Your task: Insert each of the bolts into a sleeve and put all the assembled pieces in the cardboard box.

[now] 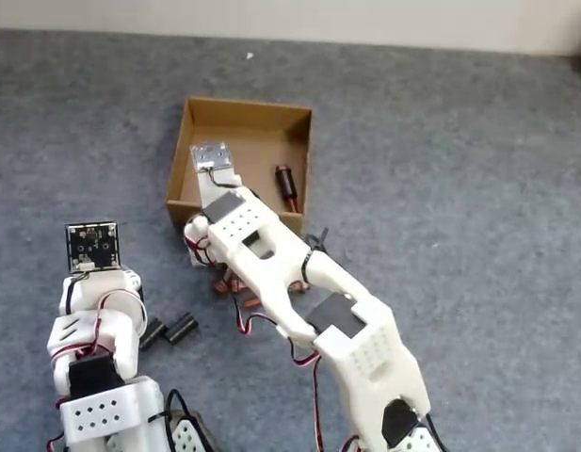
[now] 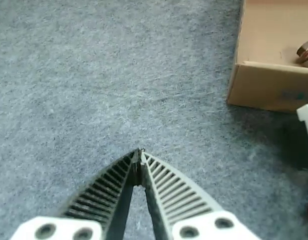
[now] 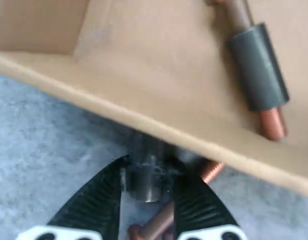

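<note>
- While folded back at the near-left edge of the table, points the left gripper (image 2: 139, 159) down at bare grey carpet (image 2: 94, 75), jaws closed tip to tip on nothing.
- Stretches the right arm (image 1: 271, 259) diagonally from the near right toward the cardboard box (image 1: 250, 105), with its wrist camera (image 1: 212, 158) above the box's near wall.
- Sets the right gripper (image 3: 150, 172) just outside that near wall, low over the carpet, black fingers (image 3: 99, 200) clamped on either side of a dark sleeve (image 3: 144, 186) standing end-on to the wrist view.
- Shows a copper bolt (image 3: 158, 220) slanting beneath the held sleeve, threaded end toward the wall; cannot tell whether it runs through the sleeve or merely lies behind it.
- Has several loose bolts (image 1: 232, 284), copper-coloured, heaped on the carpet under the right arm, just in front of the box.
- Has two black spare sleeves (image 1: 169, 330) side by side on the carpet, just beside the left arm (image 1: 125, 334) and apart from the heap.
- Holds one assembled piece (image 3: 256, 67) in the box: a dark cylindrical sleeve with a copper shaft protruding at both ends, flat on the cardboard floor near the box's right-hand wall in the high view.
</note>
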You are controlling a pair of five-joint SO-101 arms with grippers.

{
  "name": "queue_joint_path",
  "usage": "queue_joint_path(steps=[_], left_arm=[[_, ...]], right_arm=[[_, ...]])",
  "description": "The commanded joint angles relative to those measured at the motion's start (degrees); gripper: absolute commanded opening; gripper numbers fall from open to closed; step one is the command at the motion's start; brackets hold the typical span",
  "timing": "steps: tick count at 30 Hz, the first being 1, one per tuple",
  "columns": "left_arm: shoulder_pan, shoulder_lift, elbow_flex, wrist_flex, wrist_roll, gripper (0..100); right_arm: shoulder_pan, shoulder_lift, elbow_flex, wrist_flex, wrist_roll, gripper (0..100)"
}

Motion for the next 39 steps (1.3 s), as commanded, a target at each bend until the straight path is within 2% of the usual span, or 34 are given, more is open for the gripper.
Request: queue_joint_path(steps=[1,5,7,10,18,25,31,34,39], left_arm=[[-0.57,-0.57,-3.38,-1.41,-0.35,1],[-0.57,-0.57,-3.38,-1.41,-0.35,1],[-0.57,-0.57,-3.30,-1.41,-0.35,1],[-0.57,-0.57,-3.30,-1.41,-0.35,1],[-0.48,-0.57,-3.21,-1.41,-0.35,1],[-0.31,-0.57,-3.03,-1.41,-0.35,1],[-0.04,-0.57,-2.86,-1.41,-0.35,1],[2.24,-0.57,-2.77,-1.32,-0.35,1],[6.73,-0.57,-2.86,-1.14,-0.62,1]], right_arm=[[1.10,-6.90,-5.93,9.45,-0.26,0.5],[3.21,-14.90,-8.40,15.16,-0.09,0.5],[3.91,-18.51,-6.73,17.19,2.55,0.5],[4.18,-23.60,-2.59,19.65,5.54,0.5],[5.93,-40.13,14.20,19.65,5.71,0.5],[12.88,-53.76,28.00,19.65,5.71,0.5],[22.99,-60.00,36.88,19.47,5.80,0.5],[27.74,-61.76,41.98,15.25,5.45,0.5],[31.60,-65.01,55.08,1.45,5.71,0.5]])
